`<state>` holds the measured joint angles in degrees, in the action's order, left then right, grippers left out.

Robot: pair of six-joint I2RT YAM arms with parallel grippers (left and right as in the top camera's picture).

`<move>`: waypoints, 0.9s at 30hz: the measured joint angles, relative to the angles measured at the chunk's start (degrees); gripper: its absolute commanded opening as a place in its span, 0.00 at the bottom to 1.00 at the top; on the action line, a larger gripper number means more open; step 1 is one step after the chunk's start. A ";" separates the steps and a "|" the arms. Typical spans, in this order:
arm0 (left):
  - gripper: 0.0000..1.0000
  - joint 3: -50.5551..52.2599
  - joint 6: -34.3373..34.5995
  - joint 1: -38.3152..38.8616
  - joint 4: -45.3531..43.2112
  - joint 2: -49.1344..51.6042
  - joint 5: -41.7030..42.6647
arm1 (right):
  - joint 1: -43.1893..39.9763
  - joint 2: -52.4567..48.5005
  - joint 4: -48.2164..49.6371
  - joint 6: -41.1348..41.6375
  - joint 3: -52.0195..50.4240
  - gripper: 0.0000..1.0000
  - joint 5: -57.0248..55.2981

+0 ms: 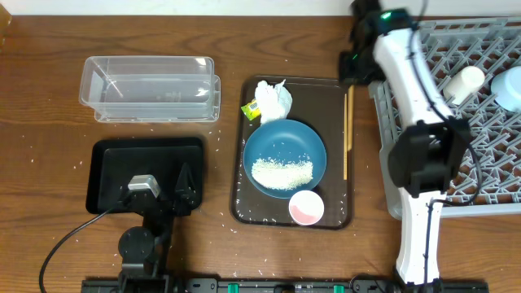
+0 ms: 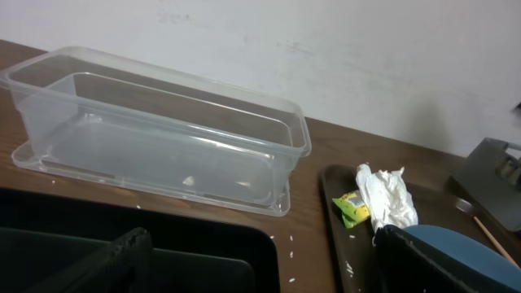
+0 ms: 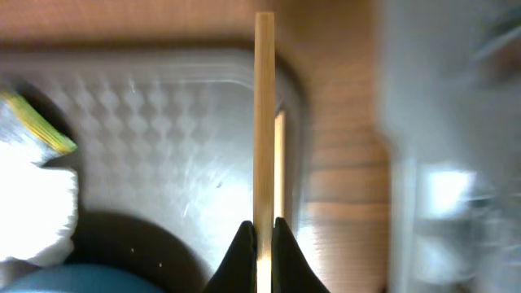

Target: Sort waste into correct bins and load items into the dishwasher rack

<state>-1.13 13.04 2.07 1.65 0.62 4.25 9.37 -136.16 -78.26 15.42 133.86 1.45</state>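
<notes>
Right fingers (image 3: 242,256) clamped on chopstick (image 3: 264,122), its length running straight ahead, left fingers (image 2: 122,256) apart

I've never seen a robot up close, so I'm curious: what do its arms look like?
The right arm has white links between chunky black joints and a small green light. The left arm is black, with a black cable at the camera by its gripper.

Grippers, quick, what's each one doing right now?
Left gripper: open, holding nothing.
Right gripper: closed on a chopstick.
</notes>
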 measured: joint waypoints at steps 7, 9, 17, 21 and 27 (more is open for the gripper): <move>0.90 0.00 -0.02 0.00 0.00 0.00 0.02 | -7.63 0.02 -2.47 -7.82 13.79 0.01 -2.84; 0.90 0.00 0.00 0.00 0.00 0.00 0.02 | -10.10 0.04 -1.79 -10.97 14.82 0.01 -2.99; 0.90 0.00 -0.02 0.00 0.00 0.00 0.02 | -15.04 0.04 -1.46 -19.61 14.86 0.01 0.39; 0.90 0.00 -0.02 -0.02 0.00 0.00 0.02 | -15.23 0.04 -1.33 -21.14 14.78 0.01 4.50; 0.90 0.00 0.00 0.00 0.00 0.00 0.02 | -15.19 0.04 -0.96 -21.97 14.01 0.06 8.87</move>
<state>-1.13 13.04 2.07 1.65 0.62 4.27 -5.82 -136.11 -79.22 -6.55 147.87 10.33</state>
